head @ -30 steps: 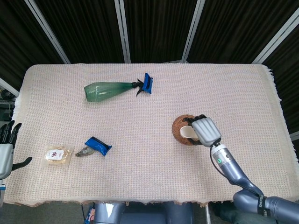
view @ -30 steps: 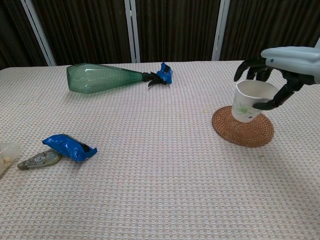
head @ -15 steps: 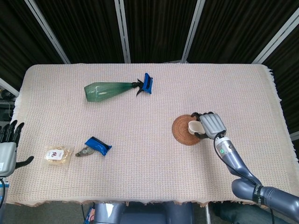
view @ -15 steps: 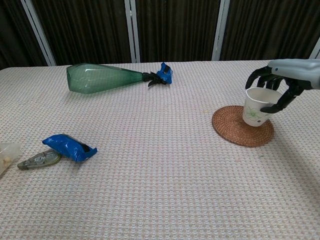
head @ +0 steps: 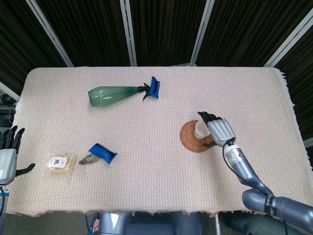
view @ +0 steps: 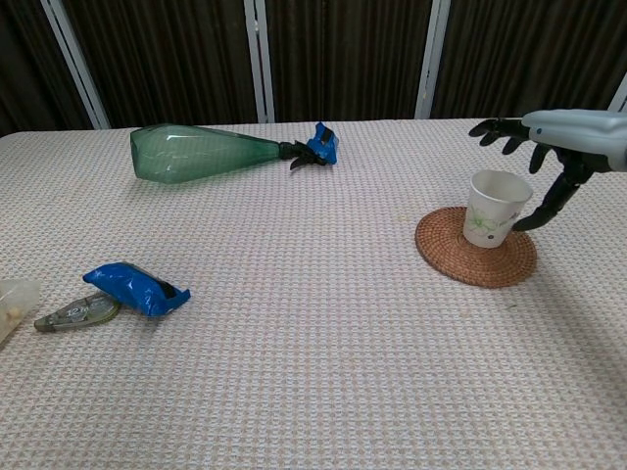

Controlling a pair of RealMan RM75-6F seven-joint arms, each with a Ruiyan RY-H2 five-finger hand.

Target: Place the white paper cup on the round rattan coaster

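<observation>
White paper cup [view: 494, 208] stands upright on the round rattan coaster [view: 476, 247], mouth up, long axis vertical. It sits toward the far right part of the coaster rather than dead centre, base fully inside the rim as far as I can judge from the chest view.

My right robot hand [view: 542, 140] is just beside the cup, on its right and slightly above the rim. Fingers [view: 497, 128] are spread out over the cup mouth, clear of it. The thumb reaches down by the cup's right wall; I cannot tell if it touches. The robot hand is spread wide with nothing in it.

Key relation: cup lies left of and below my right robot hand, so the clean exit is up and to the right, away from the cup. Any leftward drift risks tipping it; a paper cup is light.

My left robot hand [head: 7, 155] is at the near left counter [head: 161, 171] edge, well apart from the cup, fingers apart, holding nothing. Right is clearly the nearer one.

Judgement: placement looks done, only the retreat remains.

Elsewhere on the counter: green spray bottle [head: 120, 92] lying on its side, blue packet [head: 102, 153], well apart.
</observation>
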